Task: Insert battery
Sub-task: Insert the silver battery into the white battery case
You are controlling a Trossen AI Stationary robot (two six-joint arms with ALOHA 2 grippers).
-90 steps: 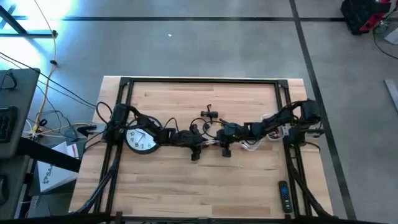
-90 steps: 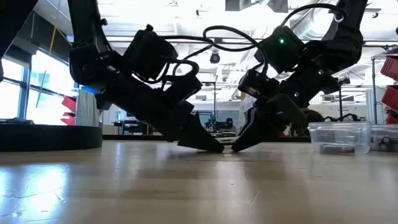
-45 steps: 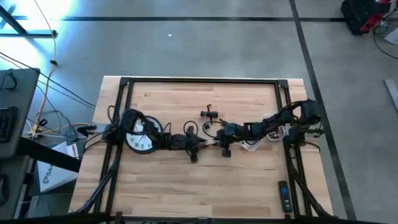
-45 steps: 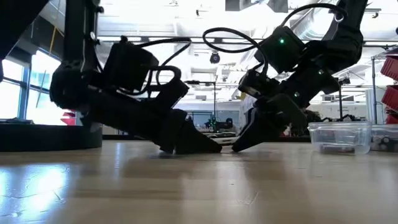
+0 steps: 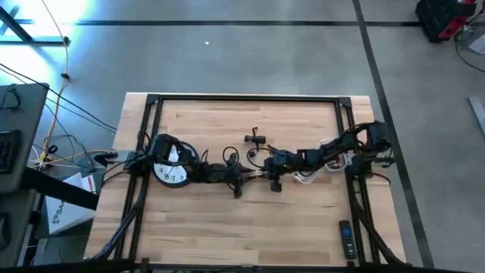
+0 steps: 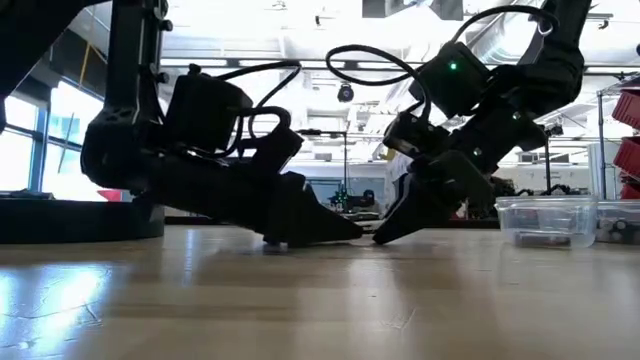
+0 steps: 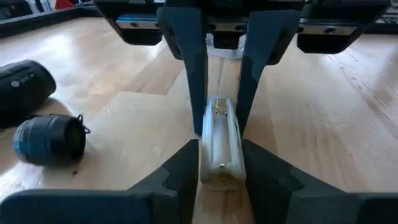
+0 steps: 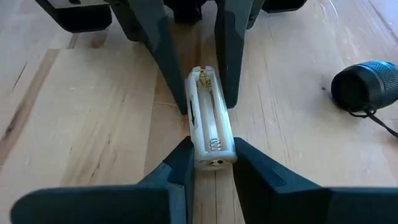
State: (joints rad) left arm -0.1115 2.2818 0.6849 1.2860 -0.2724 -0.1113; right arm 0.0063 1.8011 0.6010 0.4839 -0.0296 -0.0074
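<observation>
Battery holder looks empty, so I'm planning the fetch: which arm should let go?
Right, likely: the clear container lies on the right gripper's side, and the left gripper also clamps the battery holder.

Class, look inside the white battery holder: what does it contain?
The battery holder shows a coil spring and metal contacts, no battery. Its underside is hidden against the table.

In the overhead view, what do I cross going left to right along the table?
Round white wall clock → left gripper → white plastic battery holder → right gripper → black remote control near the table's right front corner.
</observation>
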